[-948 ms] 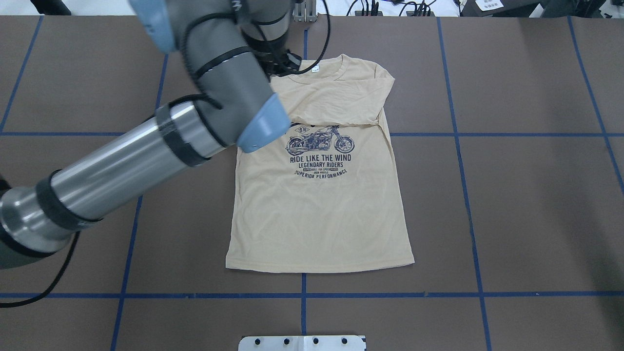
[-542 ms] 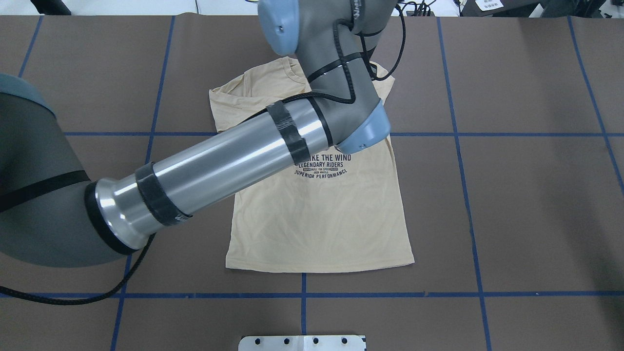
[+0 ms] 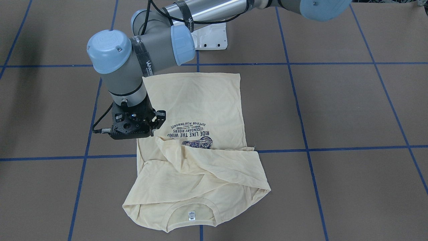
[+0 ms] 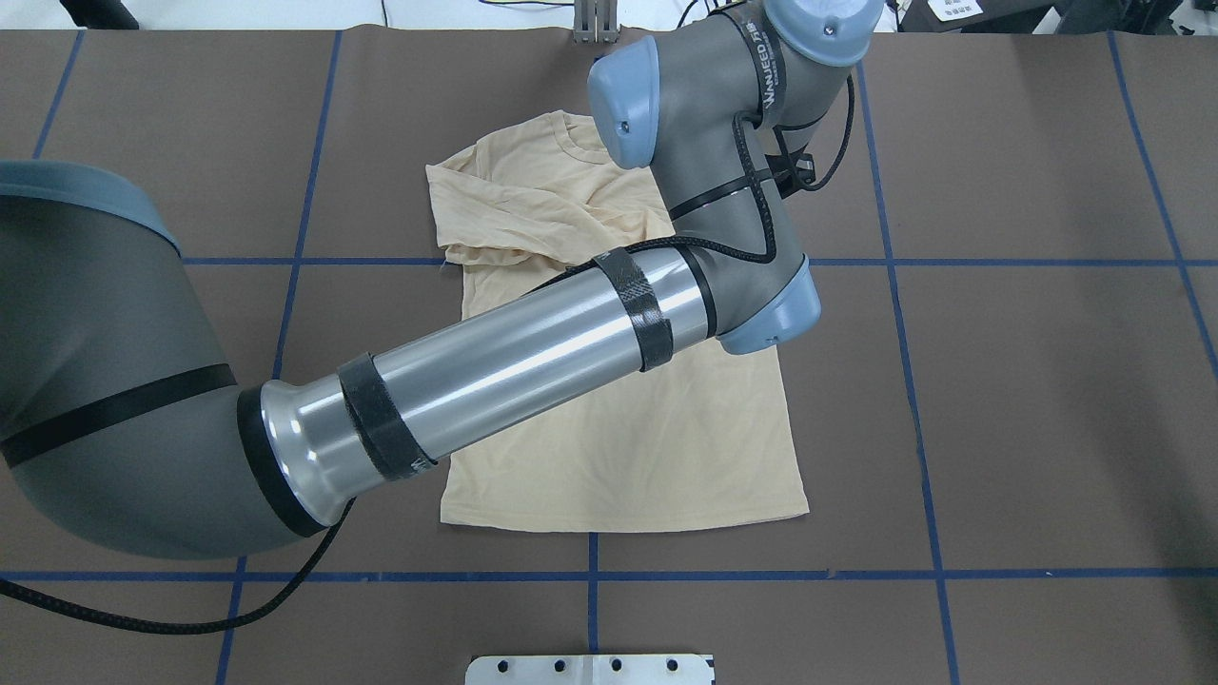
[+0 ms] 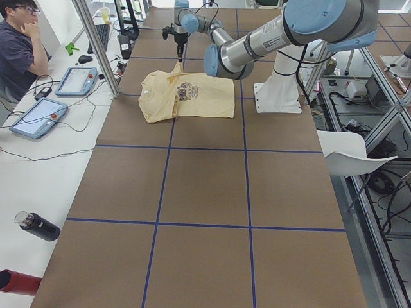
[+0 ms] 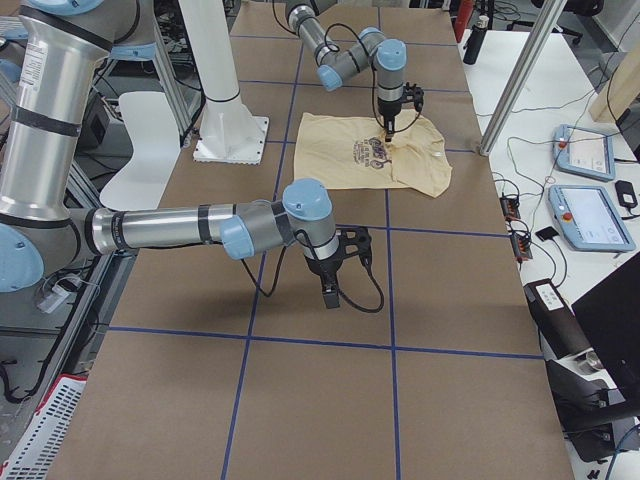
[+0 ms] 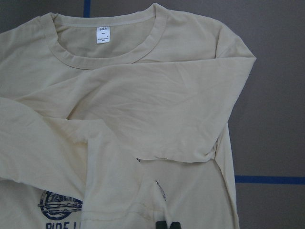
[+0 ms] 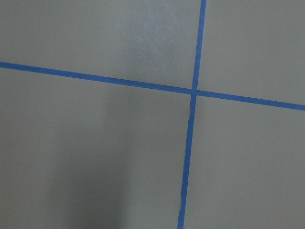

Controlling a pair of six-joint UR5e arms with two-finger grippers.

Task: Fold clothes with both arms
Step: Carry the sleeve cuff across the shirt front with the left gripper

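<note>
The cream-yellow shirt (image 3: 200,100) lies on the brown table, collar and white neck tag (image 3: 191,215) at the far end from the robot. Its upper part is rumpled, with a sleeve folded across the chest (image 7: 167,105) and over part of the navy print. My left gripper (image 3: 133,125) reaches across the shirt (image 4: 618,457) and hangs at its side edge by the print. In the left wrist view its fingertips (image 7: 167,224) are starting to open at a raised ridge of fabric. My right gripper (image 6: 328,295) hovers over bare table far from the shirt; whether it is open I cannot tell.
Blue tape lines (image 8: 194,91) grid the table. The white base plate (image 3: 210,36) sits at the robot's edge. A person (image 5: 16,45) sits at a side bench with tablets (image 5: 38,117) and a dark bottle (image 5: 37,226). A metal post (image 5: 96,45) stands by the table.
My left arm has swung from the shirt's shoulder on my left across to the side on my right. The shirt's upper part got pulled and rumpled, and fabric now covers the motorcycle print.
</note>
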